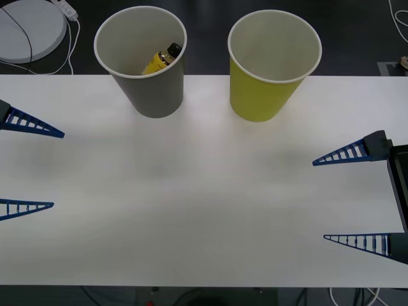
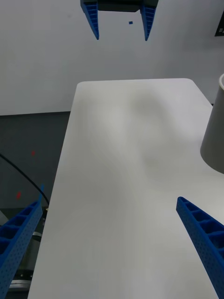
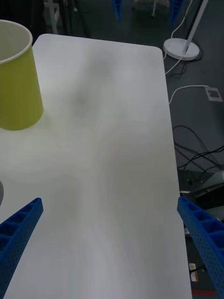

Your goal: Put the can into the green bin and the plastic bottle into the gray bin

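Note:
The gray bin (image 1: 153,95) stands at the table's back, left of centre. The plastic bottle (image 1: 160,59), yellow with a black cap, leans inside it. To its right stands the green bin (image 1: 264,95), upright, its bottom hidden from me. The can is hidden. My left gripper (image 1: 57,169) is open at the table's left side, well in front of the gray bin, with nothing between its fingers. My right gripper (image 1: 319,200) is open at the right side, equally bare. The right wrist view has the gray bin (image 2: 215,135) at its edge; the left wrist view has the green bin (image 3: 16,88).
A white round lamp base (image 1: 25,29) with a cable sits on the floor behind the table's left corner. The white table (image 1: 204,210) lies bare between the grippers. Cables run over the dark floor (image 3: 200,149) beside the table.

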{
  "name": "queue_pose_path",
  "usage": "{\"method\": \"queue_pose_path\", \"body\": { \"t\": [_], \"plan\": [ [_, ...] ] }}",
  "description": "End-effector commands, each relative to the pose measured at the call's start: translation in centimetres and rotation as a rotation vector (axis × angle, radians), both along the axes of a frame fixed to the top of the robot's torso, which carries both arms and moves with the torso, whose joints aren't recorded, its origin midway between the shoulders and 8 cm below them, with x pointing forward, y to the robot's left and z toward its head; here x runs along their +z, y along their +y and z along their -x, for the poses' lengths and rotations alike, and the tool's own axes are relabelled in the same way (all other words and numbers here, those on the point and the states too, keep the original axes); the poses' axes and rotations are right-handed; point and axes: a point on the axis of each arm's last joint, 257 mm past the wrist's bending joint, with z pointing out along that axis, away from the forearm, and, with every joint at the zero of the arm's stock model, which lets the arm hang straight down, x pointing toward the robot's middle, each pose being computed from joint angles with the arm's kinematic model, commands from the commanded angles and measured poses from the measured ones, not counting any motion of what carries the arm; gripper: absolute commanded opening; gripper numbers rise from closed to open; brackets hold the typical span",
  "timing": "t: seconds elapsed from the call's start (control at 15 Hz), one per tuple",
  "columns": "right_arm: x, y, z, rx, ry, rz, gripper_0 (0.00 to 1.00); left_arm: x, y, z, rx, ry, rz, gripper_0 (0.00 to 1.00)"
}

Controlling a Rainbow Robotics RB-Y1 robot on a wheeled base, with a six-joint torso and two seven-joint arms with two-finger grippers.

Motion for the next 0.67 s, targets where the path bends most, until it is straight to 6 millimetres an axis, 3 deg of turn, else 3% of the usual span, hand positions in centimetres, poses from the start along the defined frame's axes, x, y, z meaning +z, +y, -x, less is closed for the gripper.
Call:
{"method": "queue_pose_path", "body": {
  "t": [0.07, 0.67],
  "plan": [
    [0.0, 0.0, 0.0, 0.0, 0.0, 0.0, 1.0, -1.2, 0.28, 0.45, -0.005, -0.005, -0.021, 1.0],
    [0.0, 0.0, 0.0, 0.0, 0.0, 0.0, 1.0, -1.96, 0.57, 0.37, 0.003, -0.041, -0.035, 1.0]
  ]
}}
